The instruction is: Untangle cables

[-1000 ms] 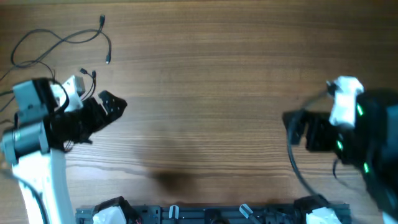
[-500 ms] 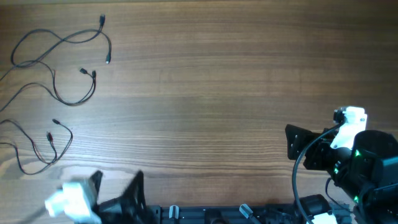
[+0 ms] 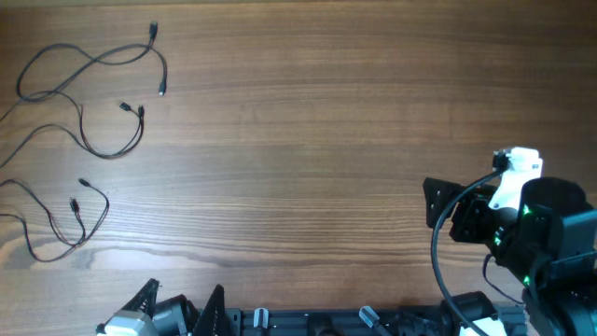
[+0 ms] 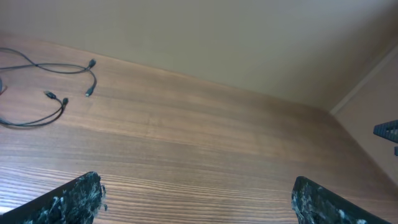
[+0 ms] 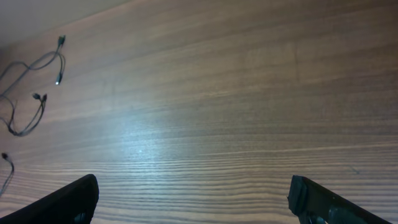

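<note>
**Fig.** Cables [image 3: 112, 154] lie as loose, spread strands on the far-left side of the tabletop [image 3: 308, 140], with no knot visible, so untangling appears essentially done. The left gripper [image 3: 179, 303], at the tabletop's near edge, and the right gripper [image 3: 438, 201], at its right side, have their fingers spread and empty. One second earlier the left arm hovered over the cables.
</note>
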You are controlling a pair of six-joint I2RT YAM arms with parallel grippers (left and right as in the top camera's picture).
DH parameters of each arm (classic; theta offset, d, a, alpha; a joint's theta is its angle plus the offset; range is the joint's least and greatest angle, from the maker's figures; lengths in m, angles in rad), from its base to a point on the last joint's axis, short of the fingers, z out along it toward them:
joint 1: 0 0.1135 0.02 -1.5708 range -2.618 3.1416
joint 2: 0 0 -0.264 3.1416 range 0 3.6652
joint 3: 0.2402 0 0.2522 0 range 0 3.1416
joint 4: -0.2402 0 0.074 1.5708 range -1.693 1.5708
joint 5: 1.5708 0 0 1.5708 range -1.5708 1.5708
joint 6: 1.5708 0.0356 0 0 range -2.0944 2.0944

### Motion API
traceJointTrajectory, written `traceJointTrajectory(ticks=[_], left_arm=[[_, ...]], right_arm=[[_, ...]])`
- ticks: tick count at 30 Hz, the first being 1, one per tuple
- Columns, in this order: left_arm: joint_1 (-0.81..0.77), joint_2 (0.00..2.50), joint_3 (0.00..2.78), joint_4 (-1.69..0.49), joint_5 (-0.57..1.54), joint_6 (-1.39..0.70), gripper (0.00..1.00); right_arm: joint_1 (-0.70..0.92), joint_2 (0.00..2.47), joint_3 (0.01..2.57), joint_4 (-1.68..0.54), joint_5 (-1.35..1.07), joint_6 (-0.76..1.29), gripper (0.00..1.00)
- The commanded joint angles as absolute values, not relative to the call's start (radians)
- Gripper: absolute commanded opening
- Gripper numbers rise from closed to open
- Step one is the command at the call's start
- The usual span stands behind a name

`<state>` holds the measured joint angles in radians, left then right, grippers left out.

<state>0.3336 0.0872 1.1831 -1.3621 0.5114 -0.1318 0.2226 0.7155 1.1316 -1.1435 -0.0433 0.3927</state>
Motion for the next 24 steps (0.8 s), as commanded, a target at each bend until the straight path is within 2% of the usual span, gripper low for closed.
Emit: traceJointTrajectory(ticks=[1, 24], left_arm=[[0.331, 0.080, 1.182, -1.360, 0.519, -0.112, 1.00], [0.331, 0.080, 1.182, -1.360, 0.519, -0.112, 1.00]], right_arm=[[0.221, 0.731, 1.124, -1.143, -0.027, 0.404, 1.00], [0.221, 0.771, 1.124, -1.144, -0.025, 0.403, 1.00]])
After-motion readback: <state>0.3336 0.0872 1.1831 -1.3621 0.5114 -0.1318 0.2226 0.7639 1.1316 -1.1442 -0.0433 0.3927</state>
